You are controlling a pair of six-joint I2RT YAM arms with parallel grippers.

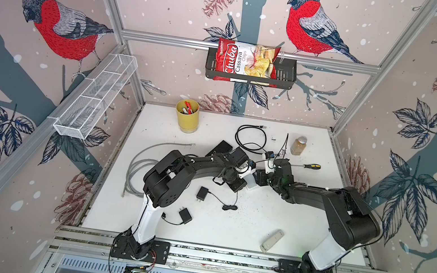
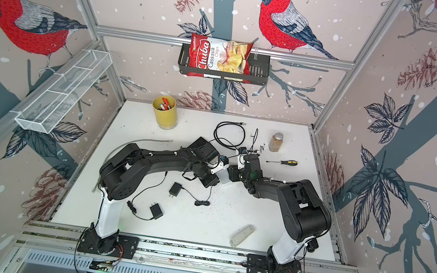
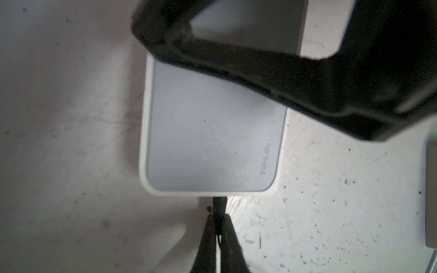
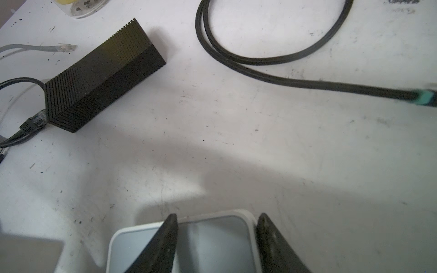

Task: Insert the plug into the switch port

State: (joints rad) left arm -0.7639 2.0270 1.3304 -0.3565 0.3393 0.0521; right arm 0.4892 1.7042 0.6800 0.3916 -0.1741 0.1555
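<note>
Both top views look steeply down from high at the near side, taking in the whole tabletop (image 1: 257,223) almost identically. The 2 wrist cameras hang close over it, facing down, and share the white switch (image 3: 208,132).

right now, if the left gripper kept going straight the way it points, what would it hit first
The white switch, most likely. The left gripper is shut on the black plug, whose tip sits at the switch's near edge. I cannot tell whether it is touching or just short.
</note>
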